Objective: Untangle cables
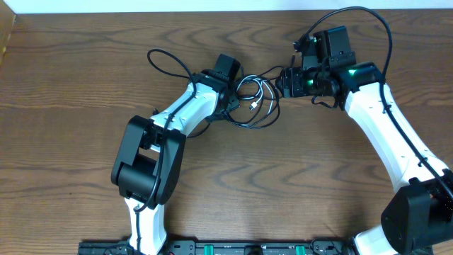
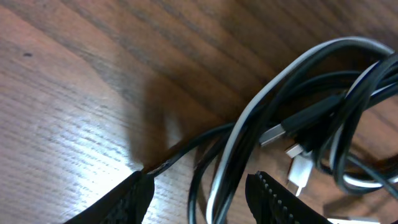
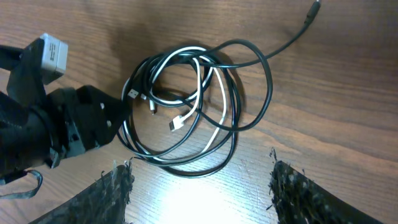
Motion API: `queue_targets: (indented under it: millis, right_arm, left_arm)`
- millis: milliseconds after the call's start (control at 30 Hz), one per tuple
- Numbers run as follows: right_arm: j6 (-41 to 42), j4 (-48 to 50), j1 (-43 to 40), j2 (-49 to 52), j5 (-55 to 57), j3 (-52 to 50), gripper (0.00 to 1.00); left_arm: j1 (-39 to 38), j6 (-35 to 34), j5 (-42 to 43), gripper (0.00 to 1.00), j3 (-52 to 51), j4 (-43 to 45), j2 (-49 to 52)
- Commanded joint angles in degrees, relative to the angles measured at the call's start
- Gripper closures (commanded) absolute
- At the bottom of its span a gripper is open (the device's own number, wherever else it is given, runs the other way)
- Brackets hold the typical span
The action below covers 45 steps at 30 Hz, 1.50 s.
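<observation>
The cables [image 1: 256,103] lie in one tangled coil on the wooden table, two black and one white. A black loop [image 1: 166,60] sticks out to the right. My left gripper [image 1: 230,105] is at the coil's left edge. In the left wrist view it [image 2: 199,199] is open, with a black cable [image 2: 196,186] and the white cable [image 2: 261,106] running between its fingers. Plug ends [image 2: 301,171] lie close by. My right gripper [image 1: 282,85] is at the coil's right side. In the right wrist view it [image 3: 202,186] is open and empty, just short of the coil [image 3: 193,106].
One black cable end [image 3: 311,9] trails away from the coil across the table. The left arm's gripper body [image 3: 68,124] shows in the right wrist view, touching the coil's edge. The two arms face each other closely across the coil.
</observation>
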Motion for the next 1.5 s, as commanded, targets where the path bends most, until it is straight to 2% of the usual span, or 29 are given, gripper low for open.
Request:
queue_targets:
  millis: [0,167,267,333,367,633,733,933,1000,1100,1233,1467]
  right_arm:
    - [0.6,-0.3,0.3,0.4,0.7,1.0,0.31]
    - [0.6,-0.4,0.3,0.4,0.9,1.0,0.31]
    - [0.6,-1.0,0.3,0.4,0.9,1.0,0.31]
    - [0.6,-1.5,0.3,0.4,0.9,1.0,0.31]
    - [0.6,-1.8,0.3,0.4,0.9,1.0,0.31]
    - [0.6,-2.8,0.3,0.4,0.9,1.0,0.3]
    - [0.6,-2.7,0.3,0.4,0.9,1.0,0.29]
    - [0.5,0.7,0.3,0.4,0.4,1.0,0.29]
    - [0.5,1.8,0.3,0.4,0.4,1.0,0.29]
    - [0.5,4.8,0.2,0.4,-3.4,1.0,0.29]
    - [0.6,9.6,0.2,0.4,-10.1,1.0,0.29]
    - [0.7,14.2,-0.7,0.4,-19.5,1.0,0.3]
  left_arm:
    - [-0.4,-0.4,0.1,0.47,0.6,0.3,0.8]
    - [-1.2,-0.2,1.5,0.47,0.5,0.4,3.4]
    - [-1.3,-0.2,1.6,0.5,0.5,0.3,4.2]
    - [-1.3,-0.2,1.6,0.58,0.5,0.3,4.2]
    - [-1.3,-0.2,1.6,0.67,0.5,0.1,4.2]
    - [-1.3,-0.2,-0.2,0.92,0.3,0.6,5.3]
    - [-1.2,4.3,-0.6,0.93,0.3,2.5,4.8]
    - [-1.1,26.2,-0.2,0.92,2.1,4.4,-4.3]
    - [-1.1,28.7,-0.1,0.93,2.1,4.4,-8.6]
    - [-0.8,31.7,3.2,0.93,2.1,4.3,-18.1]
    - [-0.8,31.8,5.1,0.93,2.1,3.7,-25.6]
    - [-0.4,30.6,9.1,0.93,2.1,2.5,-28.9]
